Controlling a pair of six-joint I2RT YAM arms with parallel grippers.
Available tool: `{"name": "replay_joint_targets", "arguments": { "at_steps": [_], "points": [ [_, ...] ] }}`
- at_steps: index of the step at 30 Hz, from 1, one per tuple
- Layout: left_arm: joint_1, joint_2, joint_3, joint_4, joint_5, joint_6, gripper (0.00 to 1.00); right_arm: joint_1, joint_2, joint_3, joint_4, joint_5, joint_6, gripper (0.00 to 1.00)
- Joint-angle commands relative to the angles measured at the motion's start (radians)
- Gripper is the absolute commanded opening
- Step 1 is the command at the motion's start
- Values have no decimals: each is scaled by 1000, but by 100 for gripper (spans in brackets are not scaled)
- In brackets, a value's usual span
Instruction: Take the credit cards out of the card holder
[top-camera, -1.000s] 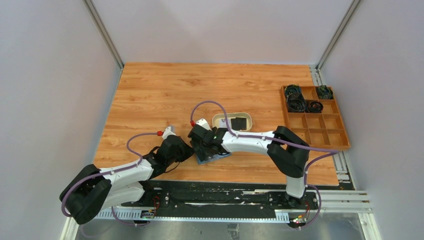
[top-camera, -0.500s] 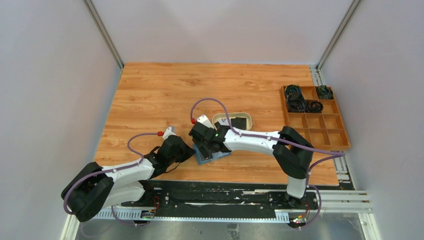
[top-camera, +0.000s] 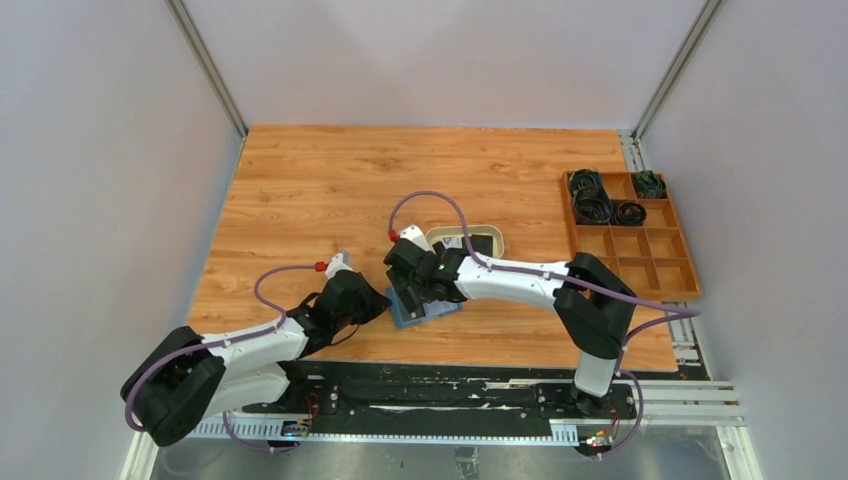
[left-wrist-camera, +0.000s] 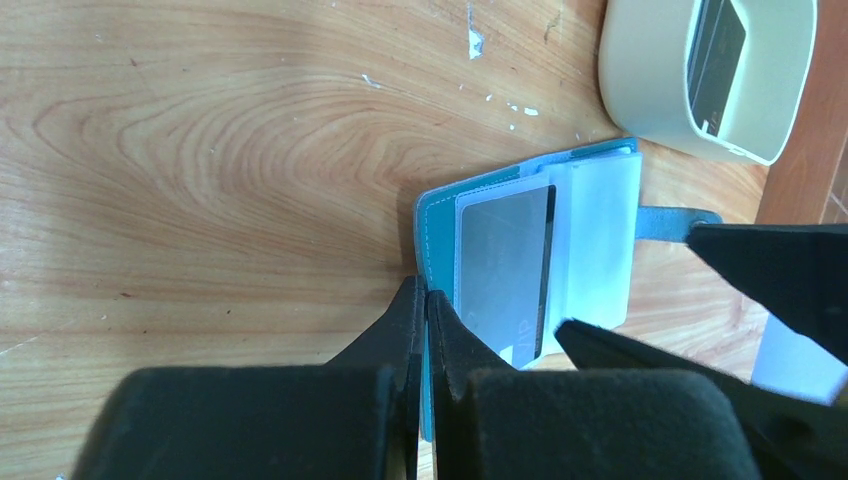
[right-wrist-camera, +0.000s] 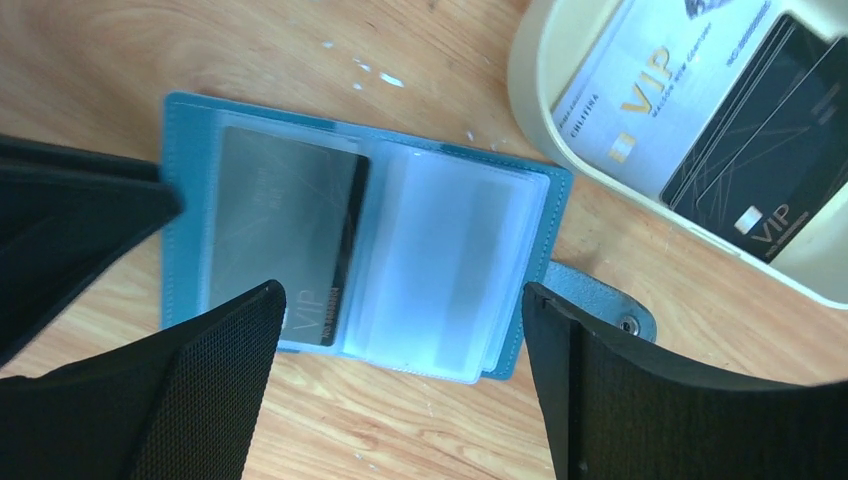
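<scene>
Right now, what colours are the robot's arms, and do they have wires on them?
Both arms, the left arm and the right arm, are white tubes with chunky black joints. A purple cable loops along each one and ends in a small red plug. The fingers are black wedges with a fine mesh pattern.

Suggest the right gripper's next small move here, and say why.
Probably lower the open right gripper onto the grey card to slide it from its clear sleeve: it is the only card showing in the card holder, whose edge the left gripper clamps; at least three cards lie in the beige tray.
</scene>
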Motion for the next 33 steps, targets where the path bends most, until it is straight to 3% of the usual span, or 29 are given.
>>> {"name": "replay_joint_targets", "arguments": {
  "at_steps": [1,23,33],
  "points": [
    [-10,-27,-16,-9,-21,14,0,-71,-31,-91,60,-71,88,91],
    [-10,-18,-13,-19,-19,21,0,-93,-70,-165,162,-217,116,86],
    [-10,-25,-20,-20,-16,22,0,-94,-77,-175,151,-160,138,87]
  ]
}}
